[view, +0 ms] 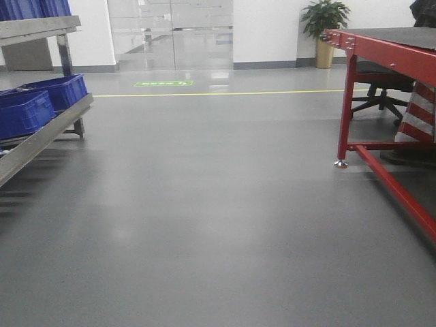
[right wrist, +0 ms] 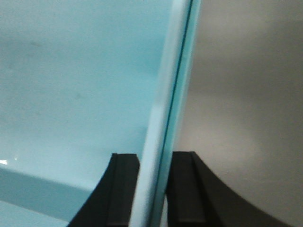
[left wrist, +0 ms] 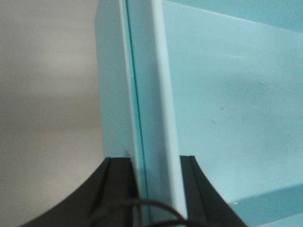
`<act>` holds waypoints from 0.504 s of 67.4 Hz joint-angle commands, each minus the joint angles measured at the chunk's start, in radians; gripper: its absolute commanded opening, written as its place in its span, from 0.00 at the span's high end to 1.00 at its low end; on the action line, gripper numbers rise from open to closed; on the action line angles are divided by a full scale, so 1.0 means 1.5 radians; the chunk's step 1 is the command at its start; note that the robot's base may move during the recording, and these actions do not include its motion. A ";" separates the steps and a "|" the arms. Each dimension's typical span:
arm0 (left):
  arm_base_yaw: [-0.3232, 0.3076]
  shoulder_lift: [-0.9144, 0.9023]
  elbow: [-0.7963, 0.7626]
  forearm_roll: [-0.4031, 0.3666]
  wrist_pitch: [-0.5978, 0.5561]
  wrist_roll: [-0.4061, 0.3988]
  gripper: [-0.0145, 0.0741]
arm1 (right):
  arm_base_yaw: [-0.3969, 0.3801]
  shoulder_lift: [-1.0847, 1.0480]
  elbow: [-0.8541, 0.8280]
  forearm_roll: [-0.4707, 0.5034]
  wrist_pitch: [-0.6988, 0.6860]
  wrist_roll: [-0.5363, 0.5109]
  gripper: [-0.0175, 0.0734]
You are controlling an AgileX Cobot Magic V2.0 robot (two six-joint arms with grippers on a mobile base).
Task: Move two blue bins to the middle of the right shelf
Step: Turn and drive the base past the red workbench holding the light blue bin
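I look out over a glossy grey floor [view: 204, 218] that runs to glass doors [view: 170, 34] at its far edge. A yellow line [view: 225, 93] crosses it, and a green floor marking [view: 163, 83] lies just beyond. At the floor's right edge stands a red-framed table [view: 349, 102] with an office chair [view: 381, 95] and a red-and-white striped panel [view: 417, 112] behind its leg. A potted plant [view: 325, 24] sits against the far wall.

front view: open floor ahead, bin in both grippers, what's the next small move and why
Probably hold both grips shut and drive slightly toward the stainless-steel rack at left: the left gripper and right gripper each clamp a wall of the pale blue plastic bin, and bare grey floor lies ahead.
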 commanded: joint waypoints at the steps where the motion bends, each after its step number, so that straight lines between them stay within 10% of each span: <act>1: -0.012 -0.016 -0.016 -0.102 -0.076 0.003 0.96 | 0.006 -0.003 -0.007 0.059 -0.053 0.000 0.98; 34: -0.012 -0.016 -0.016 -0.102 -0.076 0.003 0.96 | 0.006 -0.003 -0.007 0.059 -0.053 0.000 0.98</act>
